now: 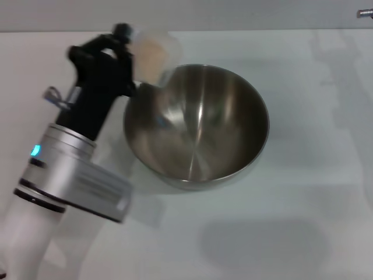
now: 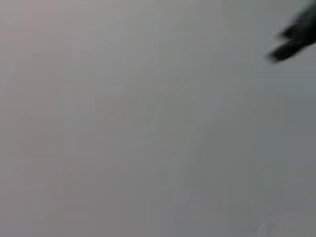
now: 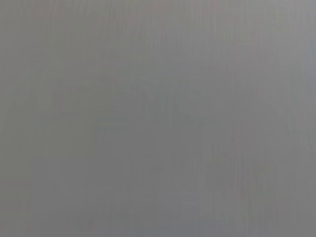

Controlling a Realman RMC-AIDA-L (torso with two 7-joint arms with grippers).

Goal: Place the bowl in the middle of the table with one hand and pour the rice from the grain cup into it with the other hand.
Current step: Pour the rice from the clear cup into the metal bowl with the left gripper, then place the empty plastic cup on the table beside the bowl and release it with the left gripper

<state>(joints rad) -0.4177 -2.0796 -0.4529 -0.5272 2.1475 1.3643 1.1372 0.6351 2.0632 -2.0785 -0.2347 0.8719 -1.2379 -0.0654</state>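
The steel bowl [image 1: 197, 125] stands on the white table [image 1: 303, 204] near the middle of the head view; its inside shows no rice. My left gripper [image 1: 129, 55] is shut on the clear grain cup [image 1: 152, 55] and holds it in the air just beyond the bowl's far left rim. The cup is tilted toward the bowl and holds pale beige rice [image 1: 150, 58]. The left wrist view shows only plain surface and a dark blurred shape [image 2: 294, 37] at one corner. My right gripper is out of view; the right wrist view shows only plain grey.
A small metal part [image 1: 365, 13] shows at the far right edge of the head view. My left arm [image 1: 70, 163] crosses the table's left side from the near edge. White tabletop lies to the right of and in front of the bowl.
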